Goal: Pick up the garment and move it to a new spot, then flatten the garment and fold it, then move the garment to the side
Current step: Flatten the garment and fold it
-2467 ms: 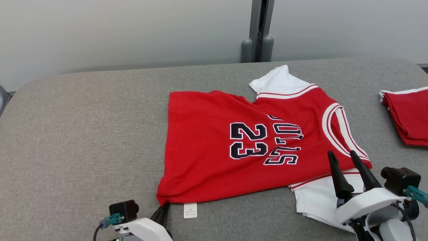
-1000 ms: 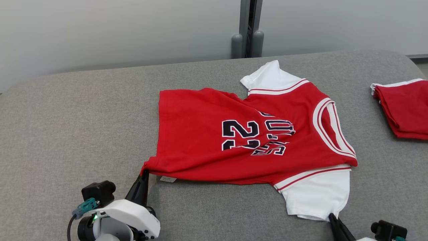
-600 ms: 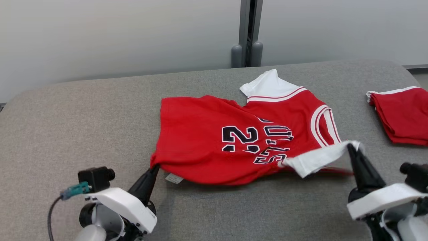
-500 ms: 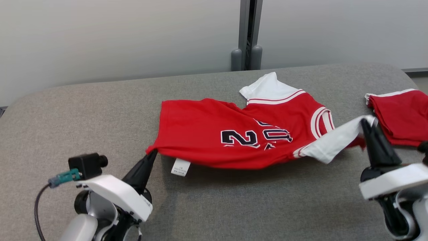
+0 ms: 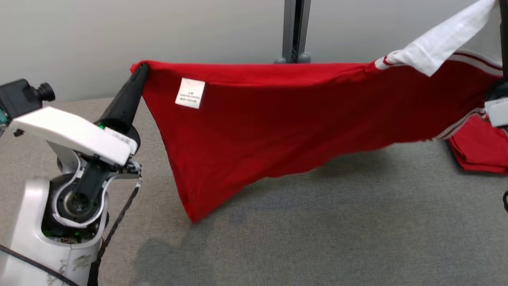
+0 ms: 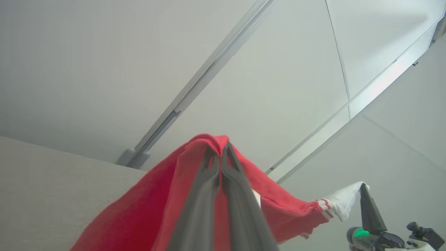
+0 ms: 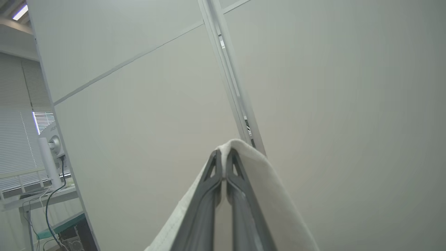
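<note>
Garment (image 5: 278,119) first: in the head view it hangs in the air, stretched between the two hands and clear of the grey worktop (image 5: 317,222) apart from perhaps its lowest corner. The left hand (image 5: 139,71) is clamped on a red hem corner, with the care label (image 5: 190,93) just beside its fingertips. The white sleeve (image 5: 440,37) runs up to the right hand (image 5: 504,35). Below the left hand the cloth sags to a point that looks very near the worktop. I'd worry that this point drags and tucks under when the cloth is laid down. Under the right hand sits a folded red piece (image 5: 480,147); the hanging end could brush it or land on it.

From the left wrist, the fingers (image 6: 209,195) are pressed together with red cloth pinched at the very tips. That is a thin bite, and a harder pull between the hands could tug it free.

From the right wrist, the fingers (image 7: 205,205) are likewise closed, with white cloth draped over the tips. Holding by a sleeve alone, I reckon the body hangs skewed, so it may come down crooked.

Counted: one garment in the air, one folded red piece, two hands, one label, one white sleeve showing.
</note>
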You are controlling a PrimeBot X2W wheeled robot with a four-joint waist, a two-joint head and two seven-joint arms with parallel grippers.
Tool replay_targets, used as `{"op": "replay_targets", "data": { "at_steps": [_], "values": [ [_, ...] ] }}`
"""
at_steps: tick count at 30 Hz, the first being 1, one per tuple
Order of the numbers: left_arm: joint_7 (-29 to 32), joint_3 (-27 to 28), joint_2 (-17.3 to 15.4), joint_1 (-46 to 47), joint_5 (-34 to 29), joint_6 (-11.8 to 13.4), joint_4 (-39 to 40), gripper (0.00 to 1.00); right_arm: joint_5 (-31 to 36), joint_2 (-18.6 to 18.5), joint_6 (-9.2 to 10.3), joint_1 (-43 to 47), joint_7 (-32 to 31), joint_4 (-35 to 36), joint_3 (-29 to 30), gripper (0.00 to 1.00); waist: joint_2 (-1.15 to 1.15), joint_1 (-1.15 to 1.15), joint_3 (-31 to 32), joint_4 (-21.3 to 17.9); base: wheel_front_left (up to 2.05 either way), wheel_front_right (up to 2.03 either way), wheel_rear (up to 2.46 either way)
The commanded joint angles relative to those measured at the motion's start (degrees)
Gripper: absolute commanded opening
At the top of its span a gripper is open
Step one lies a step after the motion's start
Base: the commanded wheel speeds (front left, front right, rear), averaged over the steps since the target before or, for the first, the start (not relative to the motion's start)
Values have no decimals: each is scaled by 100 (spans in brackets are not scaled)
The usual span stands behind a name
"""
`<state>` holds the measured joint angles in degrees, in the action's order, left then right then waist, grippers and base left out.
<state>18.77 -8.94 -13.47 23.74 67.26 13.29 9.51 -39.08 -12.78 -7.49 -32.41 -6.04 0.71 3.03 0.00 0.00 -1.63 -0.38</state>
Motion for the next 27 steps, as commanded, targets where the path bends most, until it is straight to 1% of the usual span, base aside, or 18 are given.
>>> {"op": "replay_targets", "data": {
  "at_steps": [1,2,7,9,13,15,17,19,21,24,27],
  "values": [
    [42,151,80,230,158,166,29,0,-128,94,0,-221,-219,-14,106,0,0,0,-106,9,0,0,0],
    [42,151,80,230,158,166,29,0,-128,94,0,-221,-219,-14,106,0,0,0,-106,9,0,0,0],
    [208,365,259,814,452,591,-73,0,-76,317,0,-877,-760,-80,298,0,0,0,-471,23,0,0,0],
    [303,404,211,1160,471,745,-222,0,-2,382,0,-1224,-950,-158,324,0,0,0,-704,31,0,0,0],
    [447,412,134,2211,381,1015,-780,0,246,394,0,-2247,-1273,-614,338,0,0,0,-1380,25,0,0,0],
    [472,344,28,2918,227,1036,-1193,0,417,351,0,-2972,-1295,-968,267,0,0,0,-1784,10,0,0,0],
    [420,215,-70,3706,15,899,-1644,0,627,297,0,-3778,-1184,-1414,141,0,0,0,-2166,-18,0,0,0],
    [282,113,-118,4541,-225,722,-2170,0,812,245,0,-4637,-926,-1927,-11,0,0,0,-2524,-39,0,0,0],
    [7,100,-89,5325,-381,530,-2714,0,1018,231,0,-5423,-458,-2439,-91,0,0,0,-2822,-60,0,0,0],
    [-519,90,2,6263,-604,141,-3528,0,1254,290,0,-6333,396,-3155,-158,0,0,0,-3099,-61,0,0,0],
    [-1100,157,128,6901,-679,-323,-4158,0,1226,329,0,-6867,1268,-3622,-293,0,0,0,-3276,-47,0,0,0]
  ]
}}
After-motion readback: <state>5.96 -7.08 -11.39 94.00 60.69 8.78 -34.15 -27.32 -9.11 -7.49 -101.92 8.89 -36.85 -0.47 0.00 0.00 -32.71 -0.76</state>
